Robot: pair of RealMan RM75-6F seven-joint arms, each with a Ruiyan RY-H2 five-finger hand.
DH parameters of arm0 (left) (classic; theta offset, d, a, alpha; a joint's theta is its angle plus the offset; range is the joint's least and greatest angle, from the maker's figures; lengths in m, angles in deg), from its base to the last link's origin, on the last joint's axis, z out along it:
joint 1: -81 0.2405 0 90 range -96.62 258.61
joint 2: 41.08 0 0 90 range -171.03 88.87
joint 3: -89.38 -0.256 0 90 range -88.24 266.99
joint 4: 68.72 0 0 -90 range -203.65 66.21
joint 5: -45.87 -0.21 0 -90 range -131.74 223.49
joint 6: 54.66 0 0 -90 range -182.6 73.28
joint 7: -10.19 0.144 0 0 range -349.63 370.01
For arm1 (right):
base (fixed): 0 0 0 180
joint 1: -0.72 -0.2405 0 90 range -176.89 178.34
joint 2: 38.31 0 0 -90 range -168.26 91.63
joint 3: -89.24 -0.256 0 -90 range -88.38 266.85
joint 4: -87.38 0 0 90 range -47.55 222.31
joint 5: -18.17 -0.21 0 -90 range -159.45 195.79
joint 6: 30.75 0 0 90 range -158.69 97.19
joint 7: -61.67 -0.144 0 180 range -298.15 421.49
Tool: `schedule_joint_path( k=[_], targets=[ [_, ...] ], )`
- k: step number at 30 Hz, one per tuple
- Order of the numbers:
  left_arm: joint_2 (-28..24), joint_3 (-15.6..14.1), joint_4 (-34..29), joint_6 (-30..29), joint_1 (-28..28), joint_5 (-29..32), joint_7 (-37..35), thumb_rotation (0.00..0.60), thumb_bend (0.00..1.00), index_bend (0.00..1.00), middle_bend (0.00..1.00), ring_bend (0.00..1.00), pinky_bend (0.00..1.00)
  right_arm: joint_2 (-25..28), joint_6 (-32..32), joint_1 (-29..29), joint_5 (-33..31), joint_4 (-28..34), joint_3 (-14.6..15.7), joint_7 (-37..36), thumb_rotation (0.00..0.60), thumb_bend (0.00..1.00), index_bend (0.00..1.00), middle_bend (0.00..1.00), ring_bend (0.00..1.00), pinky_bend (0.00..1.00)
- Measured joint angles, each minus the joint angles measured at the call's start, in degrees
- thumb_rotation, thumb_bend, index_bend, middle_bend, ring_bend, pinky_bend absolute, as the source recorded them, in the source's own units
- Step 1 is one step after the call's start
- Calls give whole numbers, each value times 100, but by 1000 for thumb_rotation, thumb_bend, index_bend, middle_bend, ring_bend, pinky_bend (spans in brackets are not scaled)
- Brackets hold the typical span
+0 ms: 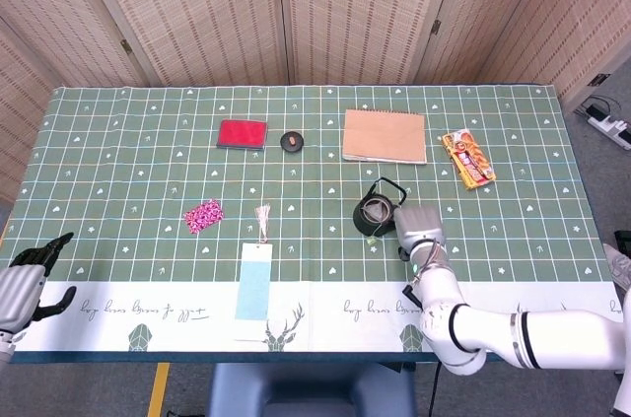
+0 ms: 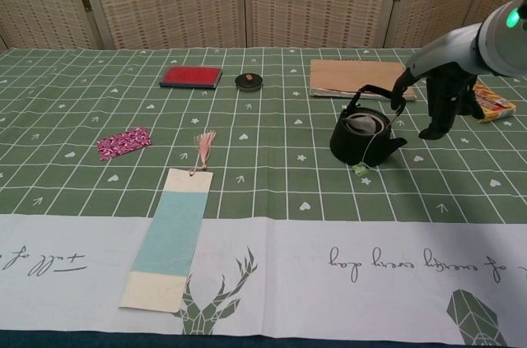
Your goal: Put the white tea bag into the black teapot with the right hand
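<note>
The white tea bag is seen lying inside the black teapot, its string and tag draped over the rim, a light, limp thing best pinched by the string, while nothing is held in the right hand, its fingers loosely apart beside the pot.

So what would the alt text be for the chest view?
A black teapot sits on a green patterned tablecloth with a white tea bag inside, its string and tag hanging over the rim. The robot's right hand hovers empty just right of it.
</note>
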Motion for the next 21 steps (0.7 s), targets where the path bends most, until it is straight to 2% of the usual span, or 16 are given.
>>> schedule_joint_path(
  k=[21],
  targets=[
    [-52,44,33,15,13,103,-150,600,378,4,106,186,162,-827,824,-487,-102,-1512,394,30,600,422,157,906,734,599]
  ],
)
